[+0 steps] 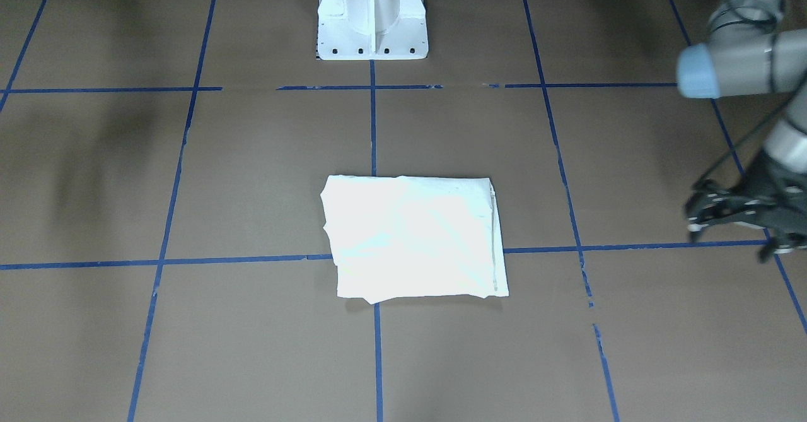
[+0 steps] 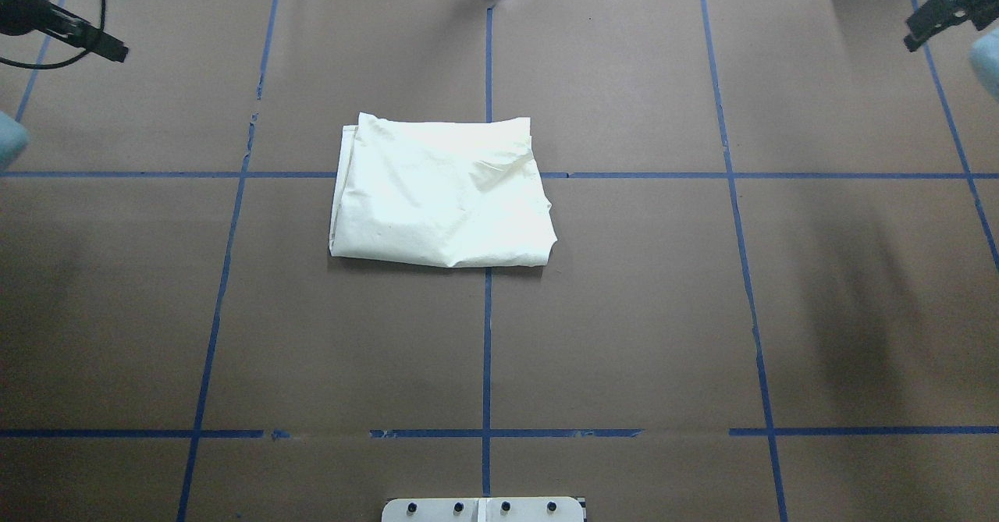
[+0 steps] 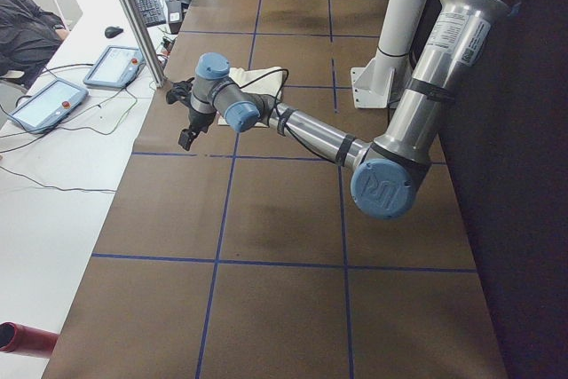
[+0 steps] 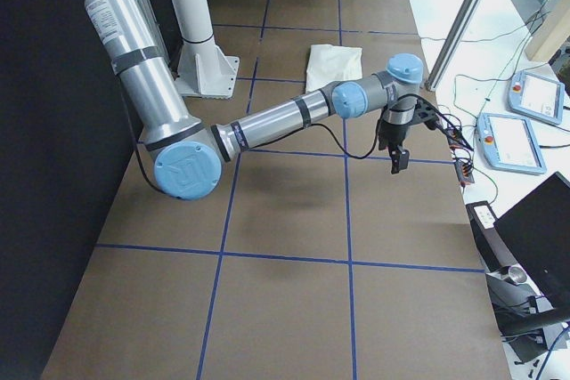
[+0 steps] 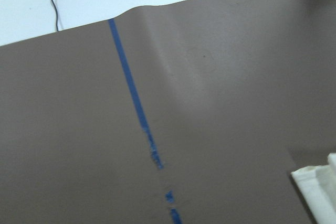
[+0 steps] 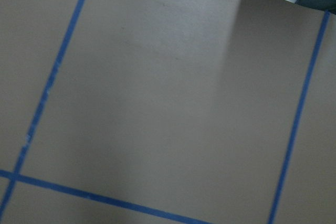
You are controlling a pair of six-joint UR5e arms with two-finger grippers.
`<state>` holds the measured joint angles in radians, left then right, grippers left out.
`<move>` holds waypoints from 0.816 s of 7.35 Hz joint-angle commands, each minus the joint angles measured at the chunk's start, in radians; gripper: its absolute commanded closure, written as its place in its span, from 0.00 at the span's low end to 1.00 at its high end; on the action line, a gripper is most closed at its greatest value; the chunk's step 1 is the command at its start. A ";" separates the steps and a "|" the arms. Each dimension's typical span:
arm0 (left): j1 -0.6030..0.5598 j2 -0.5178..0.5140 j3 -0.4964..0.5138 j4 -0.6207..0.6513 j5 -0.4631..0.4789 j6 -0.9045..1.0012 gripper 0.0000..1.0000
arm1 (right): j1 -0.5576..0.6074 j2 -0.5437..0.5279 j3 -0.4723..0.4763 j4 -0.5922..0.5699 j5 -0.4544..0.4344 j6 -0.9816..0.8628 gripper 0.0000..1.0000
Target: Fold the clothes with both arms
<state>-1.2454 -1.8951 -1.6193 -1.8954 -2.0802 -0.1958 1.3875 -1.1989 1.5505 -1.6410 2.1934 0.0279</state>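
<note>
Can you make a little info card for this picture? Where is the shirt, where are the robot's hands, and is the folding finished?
shirt: cream-white, folded into a rough rectangle, plain side up
where: middle of the brown table, across blue tape lines
left gripper: far off to one side, not touching the shirt
right gripper: far off to the other side, not touching it
fingers: open or shut, cannot tell
folding: looks finished

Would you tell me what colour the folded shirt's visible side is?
The shirt shows plain cream-white, with no print visible; the overhead exterior view shows it best.
</note>
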 commanded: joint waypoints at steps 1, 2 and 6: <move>-0.258 0.080 -0.013 0.140 -0.128 0.298 0.00 | 0.181 -0.149 0.002 -0.072 0.081 -0.218 0.00; -0.328 0.083 -0.008 0.226 -0.135 0.352 0.00 | 0.247 -0.210 0.000 -0.080 0.083 -0.209 0.00; -0.368 0.186 -0.013 0.412 -0.188 0.357 0.00 | 0.304 -0.392 0.028 0.021 0.146 -0.203 0.00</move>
<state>-1.5967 -1.7304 -1.6253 -1.5769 -2.2291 0.1611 1.6866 -1.5669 1.5667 -1.6276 2.3175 -0.1786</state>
